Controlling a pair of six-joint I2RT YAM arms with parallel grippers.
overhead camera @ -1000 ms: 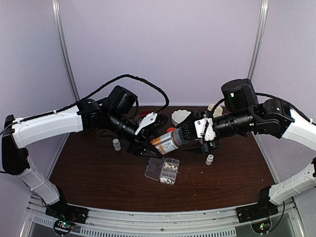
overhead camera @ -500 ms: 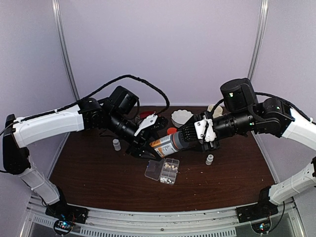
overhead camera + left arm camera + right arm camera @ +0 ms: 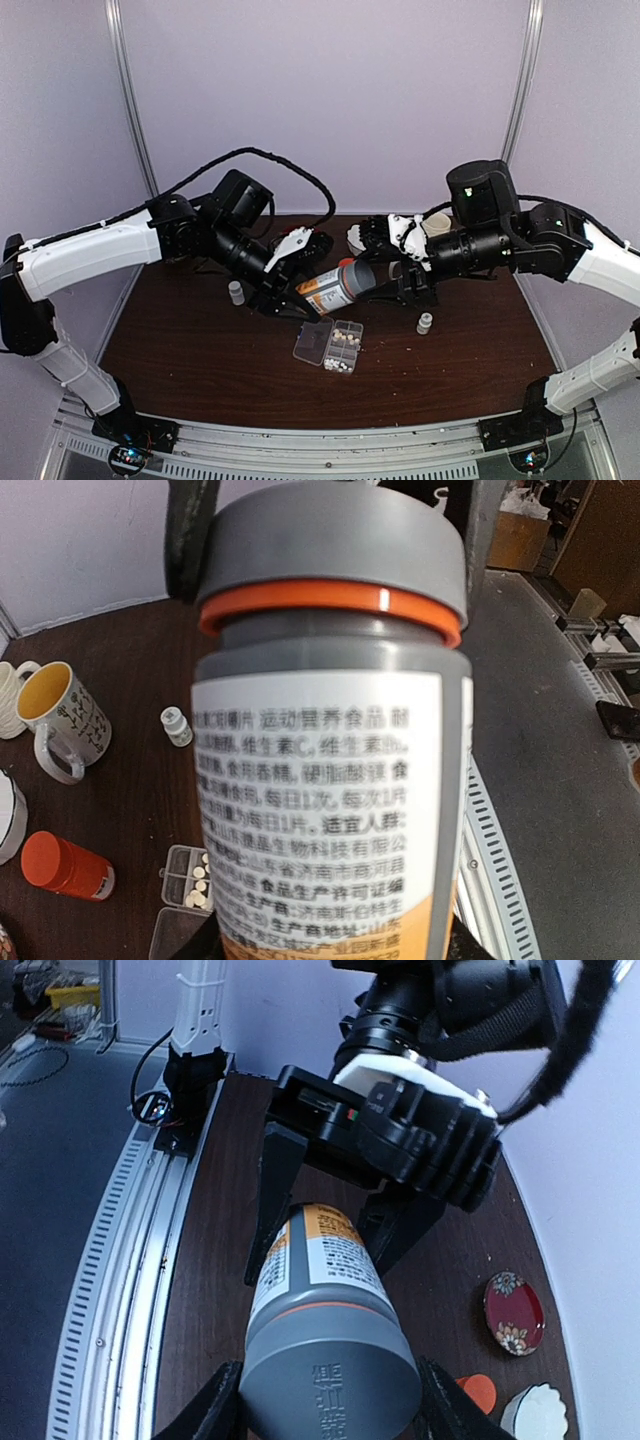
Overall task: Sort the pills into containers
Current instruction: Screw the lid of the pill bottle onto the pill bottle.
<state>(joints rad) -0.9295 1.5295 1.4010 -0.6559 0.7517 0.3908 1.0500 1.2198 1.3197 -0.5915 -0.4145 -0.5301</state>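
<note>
The left hand (image 3: 292,292) is clamped on the lower, labelled end of a bottle (image 3: 335,285), one finger on each side of its body. The right hand (image 3: 388,278) meets it from the right, its fingers pressed against both sides of the grey cap (image 3: 330,1380). Between the two hands the bottle hangs tilted above the counter (image 3: 200,350), cap end higher and to the right.

Just near of the bottle, the clear pill organizer (image 3: 330,345) lies flat on the counter with its lid swung open to the left. The pills (image 3: 346,343) sit in the cells of its right half.

A small white bottle (image 3: 236,292) stands to the left. Another small bottle (image 3: 425,323) stands to the right, below the right hand.
</note>
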